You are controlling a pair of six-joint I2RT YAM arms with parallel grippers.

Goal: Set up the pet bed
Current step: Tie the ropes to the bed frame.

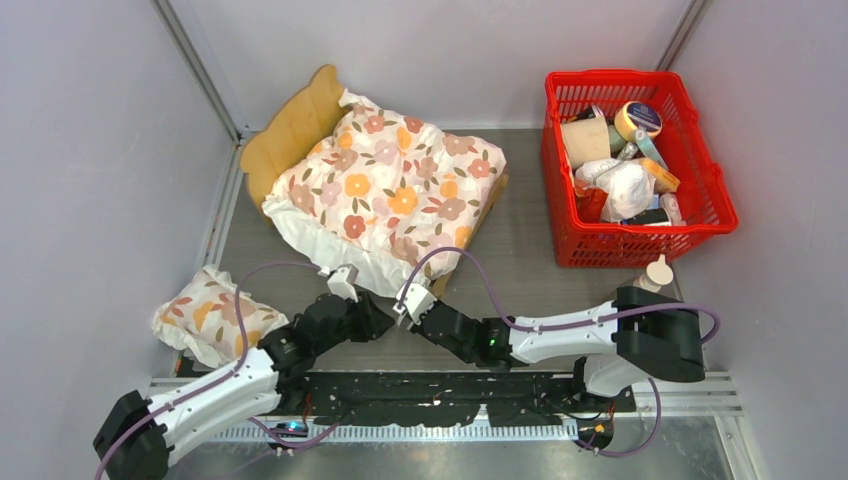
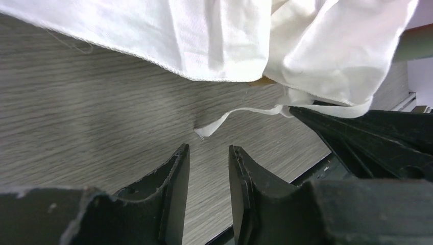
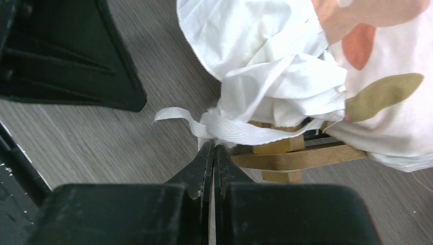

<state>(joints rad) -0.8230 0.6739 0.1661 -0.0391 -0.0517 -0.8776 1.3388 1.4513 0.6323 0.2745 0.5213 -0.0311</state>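
The light-wood pet bed stands back-left on the grey wood-grain surface under a puffy floral cushion, with the right hand clenched on its white ribbon tie at the near corner and the left hand released, empty, just beside.

Bright, even light, soft shadows; wrist views blur up close.

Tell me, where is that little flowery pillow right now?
In the top view, the small floral pillow lies on the left side of the table. It sits nearer the camera than the pet bed and its floral cushion, and apart from both.
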